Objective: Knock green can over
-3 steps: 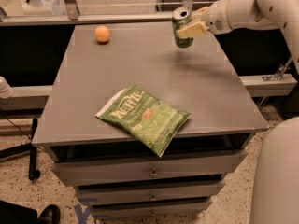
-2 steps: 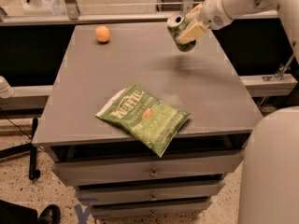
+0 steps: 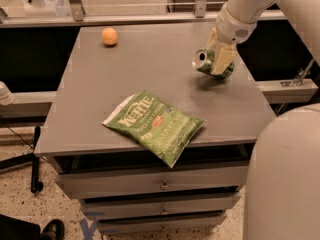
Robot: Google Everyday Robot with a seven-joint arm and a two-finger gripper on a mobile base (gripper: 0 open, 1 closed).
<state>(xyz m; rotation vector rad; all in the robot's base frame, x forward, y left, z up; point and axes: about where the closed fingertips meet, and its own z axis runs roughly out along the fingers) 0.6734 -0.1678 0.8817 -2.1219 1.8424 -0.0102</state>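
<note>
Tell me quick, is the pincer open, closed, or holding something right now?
The pincer is closed on the green can, holding it tipped sideways just above the table, far right side.

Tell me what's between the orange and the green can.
Nothing: the camera view shows bare table between the orange and the green can. The gripper holds the can tilted, near the table's right edge.
</note>
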